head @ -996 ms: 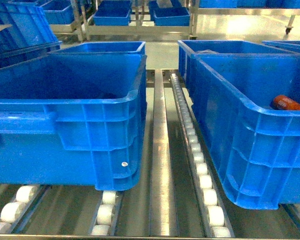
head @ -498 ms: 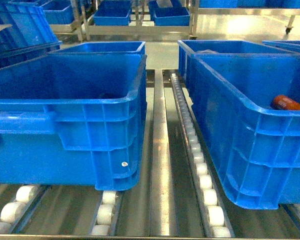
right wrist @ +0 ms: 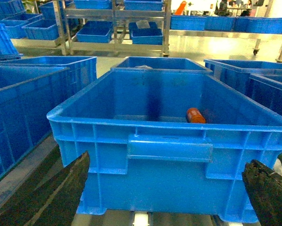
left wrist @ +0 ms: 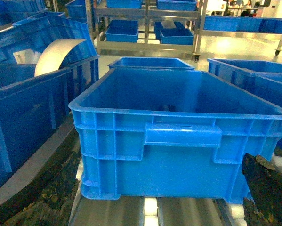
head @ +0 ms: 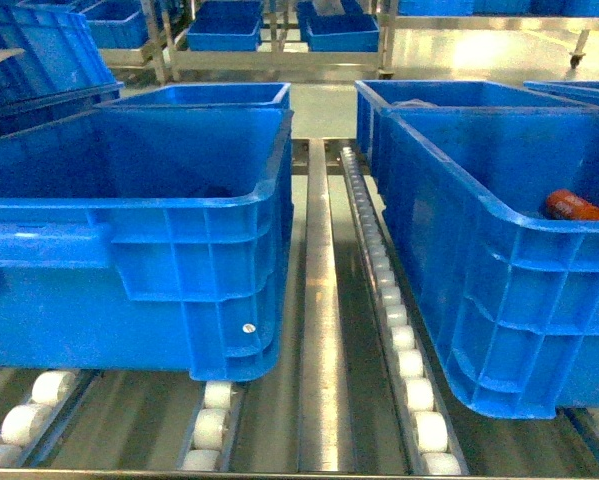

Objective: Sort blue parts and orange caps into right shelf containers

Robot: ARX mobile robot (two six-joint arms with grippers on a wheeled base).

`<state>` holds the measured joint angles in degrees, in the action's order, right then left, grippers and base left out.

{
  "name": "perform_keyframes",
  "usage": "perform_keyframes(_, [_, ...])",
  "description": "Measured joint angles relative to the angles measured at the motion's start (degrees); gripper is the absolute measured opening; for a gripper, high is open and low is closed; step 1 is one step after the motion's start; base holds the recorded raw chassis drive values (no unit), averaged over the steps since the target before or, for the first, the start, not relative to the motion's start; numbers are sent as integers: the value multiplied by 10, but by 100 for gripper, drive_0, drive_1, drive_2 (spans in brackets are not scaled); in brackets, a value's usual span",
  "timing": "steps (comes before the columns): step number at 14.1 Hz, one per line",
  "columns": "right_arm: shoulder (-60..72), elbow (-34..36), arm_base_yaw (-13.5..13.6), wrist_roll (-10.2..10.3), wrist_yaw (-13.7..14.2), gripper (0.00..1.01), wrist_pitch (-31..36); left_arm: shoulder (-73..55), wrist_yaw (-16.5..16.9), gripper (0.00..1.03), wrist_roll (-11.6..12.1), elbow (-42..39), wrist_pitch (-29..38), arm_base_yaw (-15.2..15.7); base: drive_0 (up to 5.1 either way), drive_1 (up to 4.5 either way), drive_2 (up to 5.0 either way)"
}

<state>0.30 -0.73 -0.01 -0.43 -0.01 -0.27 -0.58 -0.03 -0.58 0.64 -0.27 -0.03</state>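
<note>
Two of the right shelf containers, big bright blue crates, stand side by side on the roller shelf. One orange cap [head: 573, 206] lies inside the right crate [head: 499, 290], seen near its far wall [right wrist: 195, 115] in the right wrist view. My right gripper [right wrist: 162, 197] is open, its dark fingers [right wrist: 51, 197] spread wide in front of that crate's [right wrist: 169, 160] near wall, below the handle. My left gripper [left wrist: 150, 202] is open in the same way before the left crate [left wrist: 178, 150], touching nothing. One small dark blue part shows inside the left crate. Neither gripper appears in the head view.
White rollers [head: 399, 330] and steel rails [head: 319, 330] run between the crates. More blue crates stand behind [head: 204, 95] and on far racks [head: 224, 25]. A tilted crate with a white curved sheet [left wrist: 58, 54] is at the left.
</note>
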Motion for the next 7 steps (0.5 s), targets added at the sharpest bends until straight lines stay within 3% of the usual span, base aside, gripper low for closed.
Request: perform_keyframes(7, [0, 0, 0, 0, 0, 98, 0, 0, 0, 98, 0, 0, 0, 0, 0, 0, 0])
